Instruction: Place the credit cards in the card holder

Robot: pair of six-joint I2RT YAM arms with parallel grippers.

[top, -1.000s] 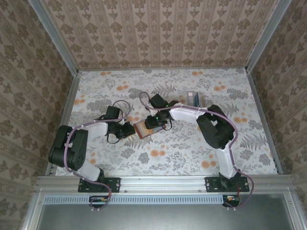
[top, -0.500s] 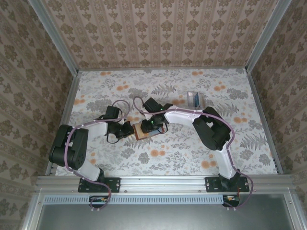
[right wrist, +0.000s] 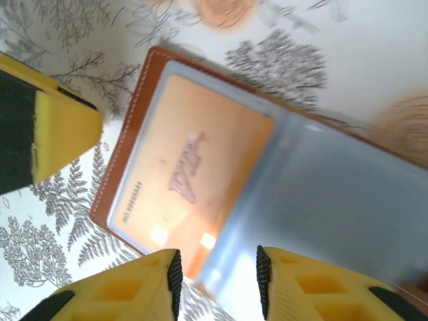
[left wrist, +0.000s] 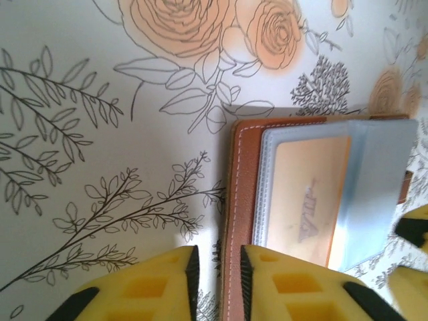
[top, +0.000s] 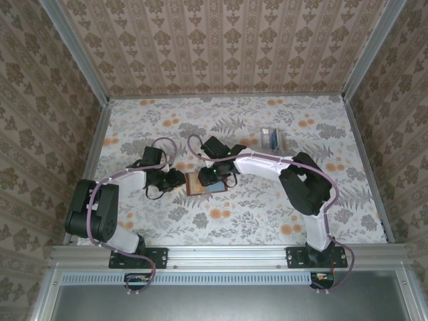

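The card holder [top: 199, 183] lies open on the flowered table between my two grippers. A tan card [right wrist: 187, 177] sits in its clear sleeve, beside a pale blue-grey sleeve page [right wrist: 334, 200]. My left gripper [top: 178, 179] is at the holder's left edge. In the left wrist view the left gripper [left wrist: 217, 281] is open a little, and the brown stitched rim [left wrist: 242, 194] shows through the gap. My right gripper [top: 211, 175] hangs over the holder. Seen from its own wrist, the right gripper [right wrist: 217, 281] is open astride the blurred sleeve edge. Credit cards [top: 271, 137] sit in a clear box at the back right.
A yellow fingertip [right wrist: 57, 127] of the left gripper shows beside the holder's corner. Metal rails [top: 93, 154] and wallpapered walls close the table on three sides. Bare flowered cloth [top: 234, 221] stretches in front of the holder.
The left jaws have parted from shut to a narrow gap at the holder's edge. The right gripper is still over the open holder. A blue-grey page now shows.
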